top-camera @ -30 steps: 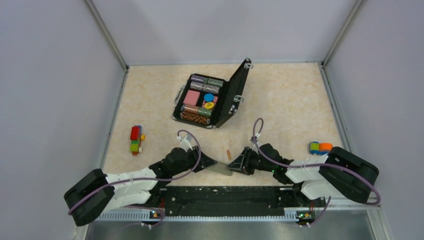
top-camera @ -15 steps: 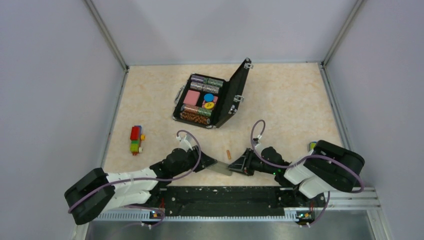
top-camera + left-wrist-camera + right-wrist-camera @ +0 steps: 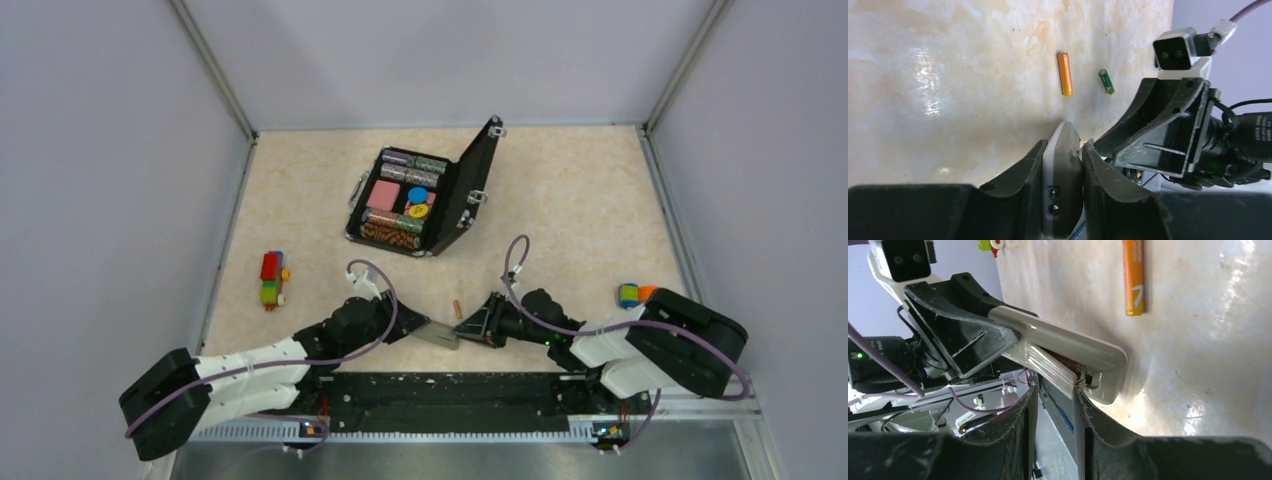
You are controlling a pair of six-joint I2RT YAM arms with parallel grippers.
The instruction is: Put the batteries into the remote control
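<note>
My left gripper (image 3: 1064,145) is shut on the remote control (image 3: 1063,170), holding it on edge just above the table near the front. In the right wrist view the remote's grey back (image 3: 1073,347) faces up, with its battery cover (image 3: 1053,367) lifted away at one end. My right gripper (image 3: 1055,390) meets that end, its fingertips still part open around the cover. An orange battery (image 3: 1064,73) lies flat on the table just beyond the remote, and a green battery (image 3: 1106,81) lies a little to its right. From above, both grippers meet at the remote (image 3: 438,335).
An open black case (image 3: 455,205) with chip rolls stands at the back centre. A multicoloured block toy (image 3: 272,279) lies at the left, and another small coloured object (image 3: 638,294) sits at the right by my right arm. A black rail (image 3: 450,390) runs along the near edge.
My right gripper has closed slightly at the remote's end, and that arm's elbow has shifted. The left gripper and remote have moved slightly.
</note>
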